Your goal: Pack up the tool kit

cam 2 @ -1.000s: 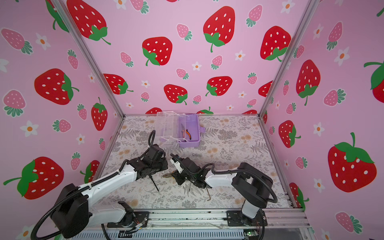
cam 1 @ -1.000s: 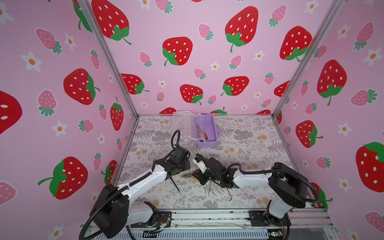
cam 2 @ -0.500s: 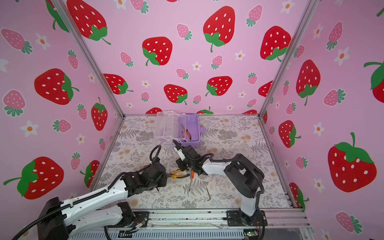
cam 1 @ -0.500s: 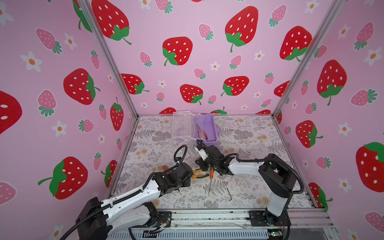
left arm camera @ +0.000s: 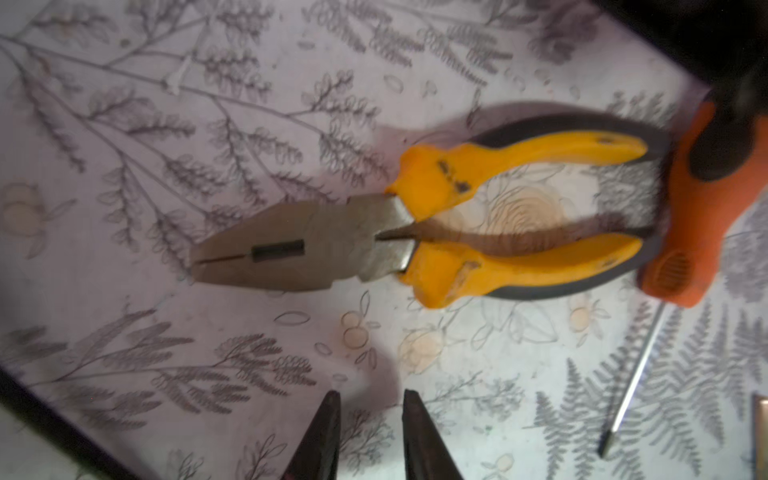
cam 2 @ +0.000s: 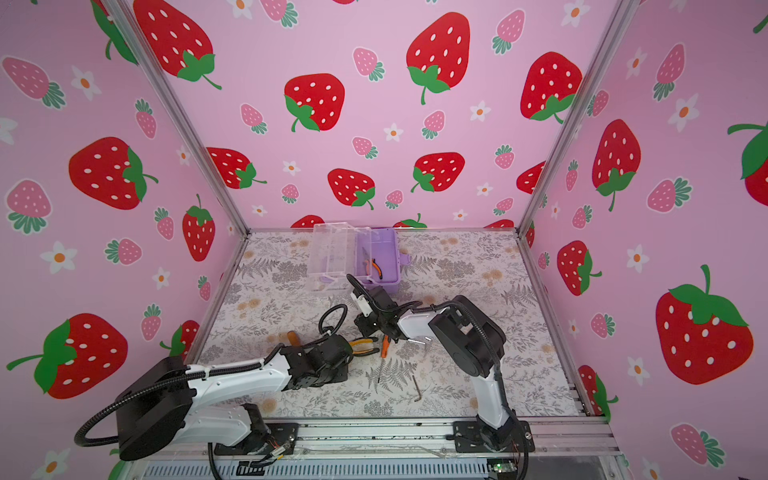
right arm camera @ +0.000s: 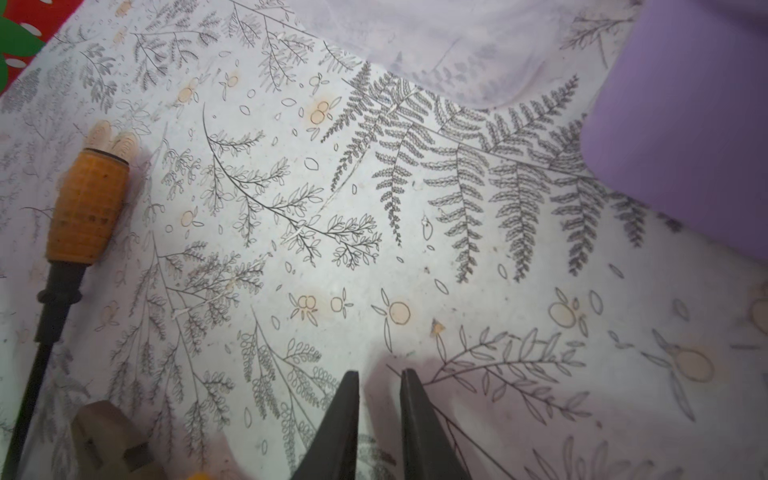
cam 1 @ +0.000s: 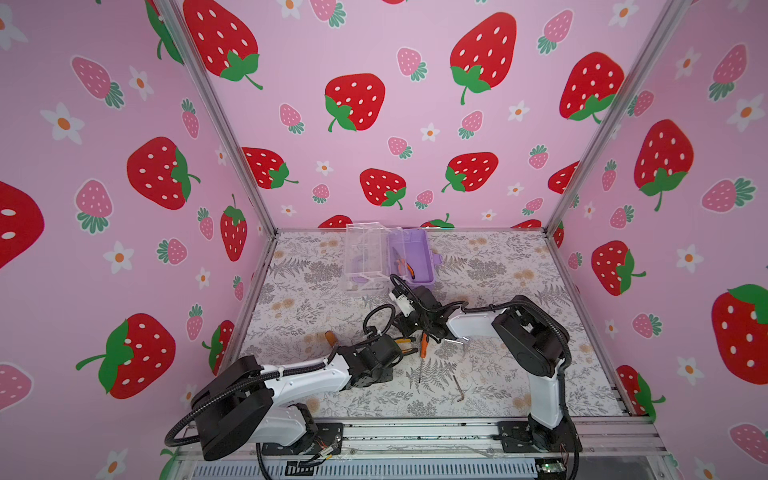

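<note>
1. Since a second ago, the left arm has drawn back frontward; the right tool (right arm camera: 379,376) now hangs near the lilac rectangular plastic box (cam 1: 419,245).
2. Yellow-handled steel pliers (left arm camera: 415,224) lie flat on the floral tabletop (cam 1: 498,374), handle ends just beside an orange-handled screwdriver (left arm camera: 698,216).
3. Both tools stand slightly apart, empty (left tool (left arm camera: 370,399) just off the pliers' nose).

You can reach the open lilac plastic box (cam 1: 417,248) from the right, over bare floral mat (cam 1: 519,266). On its left the clear plastic lid (cam 1: 365,257) lies folded open and bars that side. In the middle, the yellow-handled steel pliers (left arm camera: 353,239) lie right against the orange-handled screwdriver (left arm camera: 698,232), with no gap between.
</note>
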Controlling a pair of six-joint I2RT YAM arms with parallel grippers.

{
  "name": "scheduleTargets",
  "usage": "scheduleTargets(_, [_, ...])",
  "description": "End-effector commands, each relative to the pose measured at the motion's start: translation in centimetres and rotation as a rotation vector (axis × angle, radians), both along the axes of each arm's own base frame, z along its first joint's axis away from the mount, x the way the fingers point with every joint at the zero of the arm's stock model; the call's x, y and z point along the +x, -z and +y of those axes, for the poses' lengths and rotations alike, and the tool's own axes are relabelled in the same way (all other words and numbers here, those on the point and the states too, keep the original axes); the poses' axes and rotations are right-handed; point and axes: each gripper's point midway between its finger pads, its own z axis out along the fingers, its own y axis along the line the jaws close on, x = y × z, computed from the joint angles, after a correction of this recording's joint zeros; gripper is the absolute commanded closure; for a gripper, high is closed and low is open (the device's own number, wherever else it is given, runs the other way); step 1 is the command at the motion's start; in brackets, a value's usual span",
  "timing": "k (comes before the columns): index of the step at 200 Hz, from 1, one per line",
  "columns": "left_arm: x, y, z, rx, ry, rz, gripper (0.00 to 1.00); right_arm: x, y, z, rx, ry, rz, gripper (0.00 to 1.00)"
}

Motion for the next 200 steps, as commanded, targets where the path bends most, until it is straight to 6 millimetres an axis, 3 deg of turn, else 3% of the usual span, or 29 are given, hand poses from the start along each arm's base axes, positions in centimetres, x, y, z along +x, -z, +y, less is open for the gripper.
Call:
scheduleTargets(1, [1.0,0.7,-0.9,-0.055,-0.034,0.026,0.71,-1.1,1.3,-1.6,-0.044,-0.004,0.027,0.78])
scheduleTargets(29, [1.6,1.5,0.2,-0.049,-0.069,0.049,0.71,-1.7,1.2,-2.8,-0.047,0.009,0.037,0.77])
scheduleTargets(83, [4.5,0.1,1.6,-0.081,-0.115,0.004,0.71,-3.0,0.1,-3.9,-0.019,0.010,0.055,0.77])
scheduleTargets(145, [7.2,-1.1,2.8,-0.101,-0.129,-0.018,0.71,-4.1,-3.0,-5.4,-0.007,0.007,0.029,0.73])
scheduleTargets(169, [7.6,-1.7,3.1,-0.106,-0.127,-0.030,0.71,-4.2,-4.6,-5.5,0.021,0.011,0.009,0.66])
scheduleTargets(200, [7.8,-2.2,3.6,-0.111,-0.132,-0.032,0.71,-4.4,-4.1,-4.9,0.009,0.000,0.022,0.55])
